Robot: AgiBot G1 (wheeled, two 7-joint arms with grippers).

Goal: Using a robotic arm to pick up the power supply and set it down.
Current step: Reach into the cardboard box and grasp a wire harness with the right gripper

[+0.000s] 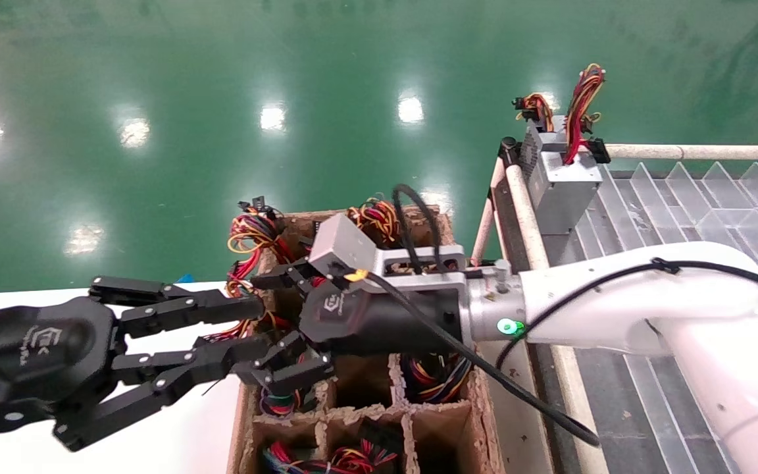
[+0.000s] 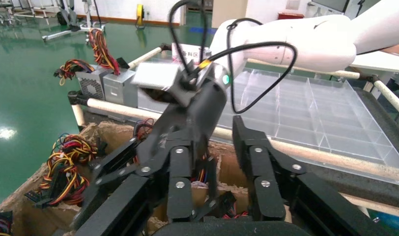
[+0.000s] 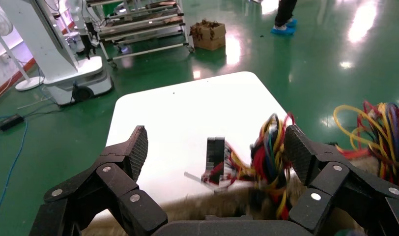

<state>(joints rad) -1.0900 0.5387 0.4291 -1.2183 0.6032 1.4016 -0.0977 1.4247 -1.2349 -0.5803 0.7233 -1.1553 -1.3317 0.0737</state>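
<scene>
I've got the right gripper (image 1: 287, 322) spread open over the cardboard crate (image 1: 484, 421); the power supply (image 1: 560, 181) lies well behind it

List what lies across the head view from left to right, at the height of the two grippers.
Left gripper, partly open over the white table → right gripper, open above the cardboard divider box of wired units → white right arm → clear plastic tray, with two power supplies standing at its far corner.

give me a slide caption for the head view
Right gripper open over the cardboard crate of wired power supplies; left gripper partly open beside it.
</scene>
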